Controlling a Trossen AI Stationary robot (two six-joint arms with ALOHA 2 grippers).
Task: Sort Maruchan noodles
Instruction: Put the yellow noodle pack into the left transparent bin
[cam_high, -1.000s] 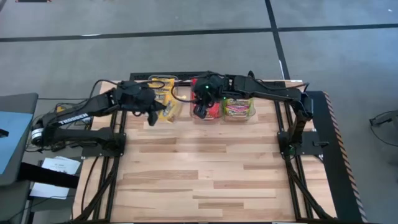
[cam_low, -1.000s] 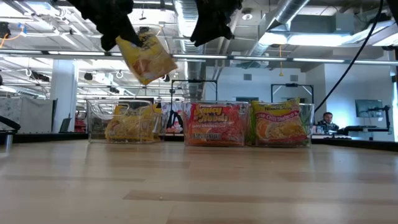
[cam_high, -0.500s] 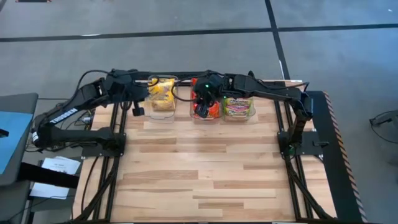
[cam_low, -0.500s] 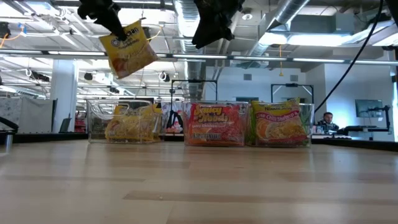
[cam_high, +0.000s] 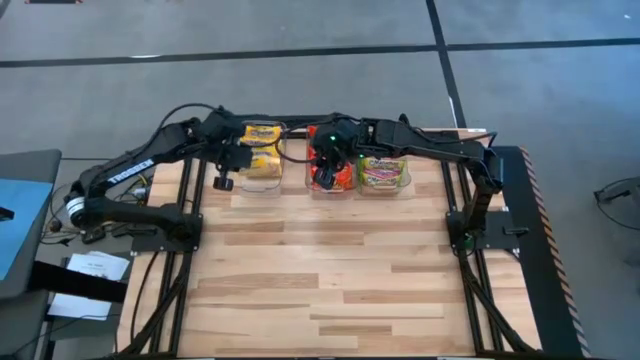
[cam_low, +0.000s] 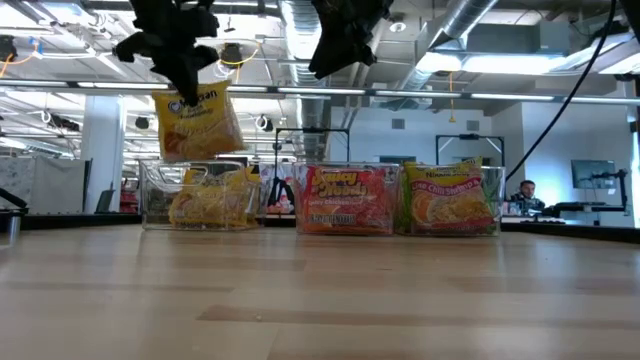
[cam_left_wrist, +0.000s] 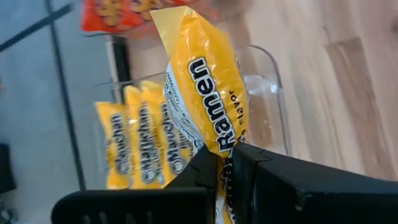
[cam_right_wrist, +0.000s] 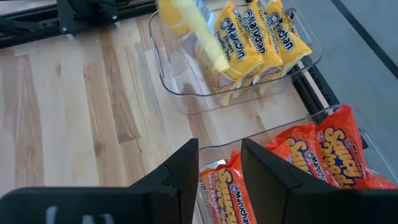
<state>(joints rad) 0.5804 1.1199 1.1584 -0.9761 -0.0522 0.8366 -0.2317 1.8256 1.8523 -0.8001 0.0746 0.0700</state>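
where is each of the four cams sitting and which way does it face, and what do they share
High: overhead, straight down on the table, both arms in view.
Low: table height, level toward three bins; left gripper dangling a yellow packet.
Left wrist: past its own fingers pinching that packet above the yellow bin.
Right wrist: past its open fingers, over the red bin.
Shared: all four show the yellow packet and yellow bin.
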